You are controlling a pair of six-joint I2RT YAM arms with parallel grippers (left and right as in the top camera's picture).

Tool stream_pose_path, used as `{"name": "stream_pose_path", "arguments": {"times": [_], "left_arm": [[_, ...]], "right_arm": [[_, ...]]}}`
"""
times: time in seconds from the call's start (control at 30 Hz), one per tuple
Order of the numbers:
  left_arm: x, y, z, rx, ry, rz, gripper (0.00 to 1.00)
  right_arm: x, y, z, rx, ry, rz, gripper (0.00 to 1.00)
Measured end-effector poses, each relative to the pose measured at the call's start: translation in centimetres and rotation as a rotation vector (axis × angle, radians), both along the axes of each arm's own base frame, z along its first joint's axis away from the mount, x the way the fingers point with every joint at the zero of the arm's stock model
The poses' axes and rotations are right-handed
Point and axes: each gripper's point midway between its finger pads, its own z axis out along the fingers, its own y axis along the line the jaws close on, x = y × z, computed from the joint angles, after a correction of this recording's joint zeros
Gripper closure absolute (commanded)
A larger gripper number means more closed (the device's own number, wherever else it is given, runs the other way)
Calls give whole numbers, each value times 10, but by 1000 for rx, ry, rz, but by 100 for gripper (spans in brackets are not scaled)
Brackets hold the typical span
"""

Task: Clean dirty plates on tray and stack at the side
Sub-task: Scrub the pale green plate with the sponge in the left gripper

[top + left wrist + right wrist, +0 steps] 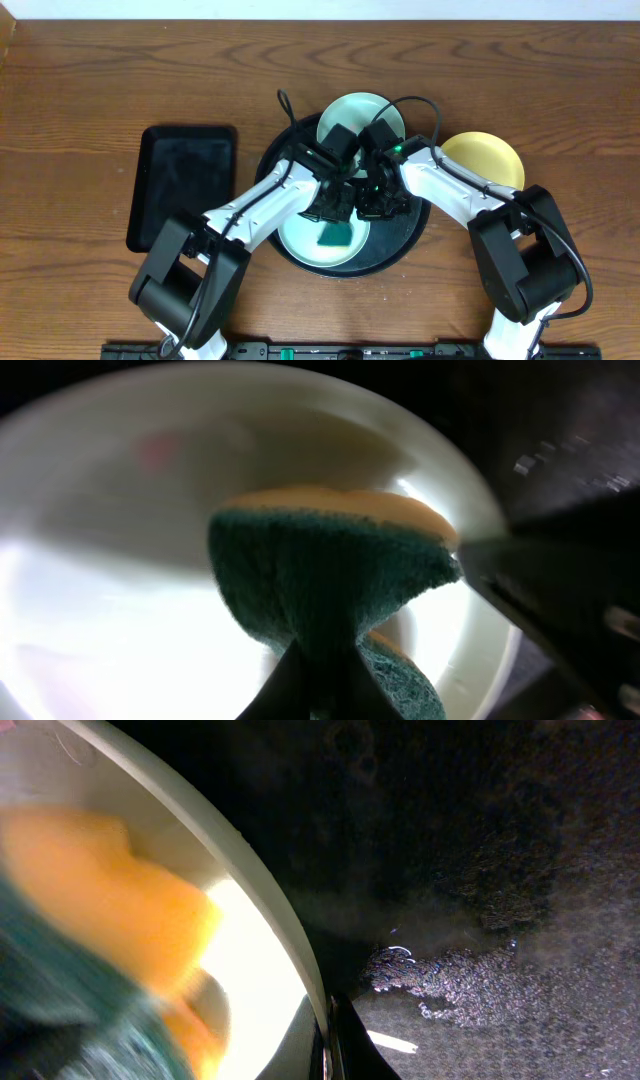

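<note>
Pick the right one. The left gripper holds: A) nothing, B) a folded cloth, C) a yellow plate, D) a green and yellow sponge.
D: in the left wrist view the left gripper pinches a green sponge with a yellow backing, over a pale plate.

No readable text anywhere.
You'll find no label, brand, number or sign on the plates (360, 118), the tray (400, 250), the sponge (320, 580) or the tabletop (80, 100).
</note>
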Motion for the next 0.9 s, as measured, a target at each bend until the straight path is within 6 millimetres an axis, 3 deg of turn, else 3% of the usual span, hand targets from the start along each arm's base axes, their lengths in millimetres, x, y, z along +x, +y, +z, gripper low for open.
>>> {"name": "stream_pose_path", "arguments": {"times": [0.17,0.23,0.33,0.47,0.6,0.77,0.9], "left_arm": [[25,53,-4,158,-52,155,93],[24,71,-3,208,-36,206,93],[18,80,-3,246,-14,229,93],[8,78,-3,237,31,231,93],[3,56,-3,141,66,199,92],[22,34,-1,44,-8,172,93],[36,42,0,57,-58,193,92]], "right_arm": [[0,0,0,2,0,0,99],[0,1,0,4,0,1,99],[0,1,0,7,2,0,99],[0,1,0,7,1,0,99],[0,1,0,7,1,0,99],[0,1,0,7,1,0,99],[0,2,0,11,3,0,99]]}}
